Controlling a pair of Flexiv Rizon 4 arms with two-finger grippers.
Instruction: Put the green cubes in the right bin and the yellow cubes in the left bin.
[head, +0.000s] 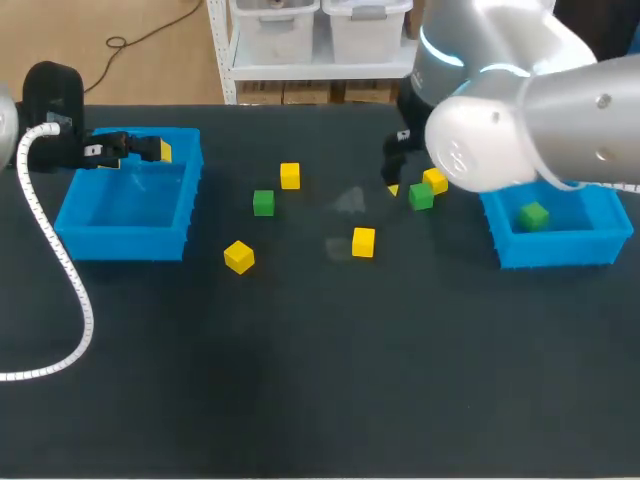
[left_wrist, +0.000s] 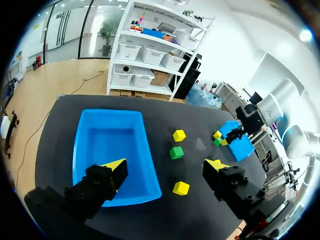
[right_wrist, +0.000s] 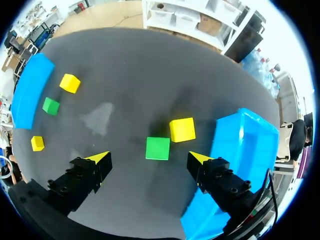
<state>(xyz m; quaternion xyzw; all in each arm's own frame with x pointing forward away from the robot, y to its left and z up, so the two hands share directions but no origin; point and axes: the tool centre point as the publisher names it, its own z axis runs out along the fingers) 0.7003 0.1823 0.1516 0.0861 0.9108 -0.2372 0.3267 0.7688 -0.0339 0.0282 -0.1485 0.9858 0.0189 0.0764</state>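
My right gripper (right_wrist: 149, 159) hangs open over a green cube (right_wrist: 158, 148), which shows in the gap between its fingers with a yellow cube (right_wrist: 182, 129) just ahead. In the head view this pair, green cube (head: 421, 196) and yellow cube (head: 435, 180), lies left of the right bin (head: 555, 248), which holds one green cube (head: 534, 215). My left gripper (left_wrist: 165, 165) is open and holds nothing, hovering above the left bin (left_wrist: 107, 145). Three yellow cubes (head: 290, 176), (head: 239, 256), (head: 363, 242) and one green cube (head: 263, 203) lie mid-table.
My right arm's big grey elbow (head: 500, 110) rises over the back right of the table and hides most of the right gripper (head: 395, 185) in the head view. A white cable (head: 60, 270) trails from my left arm across the table's left side.
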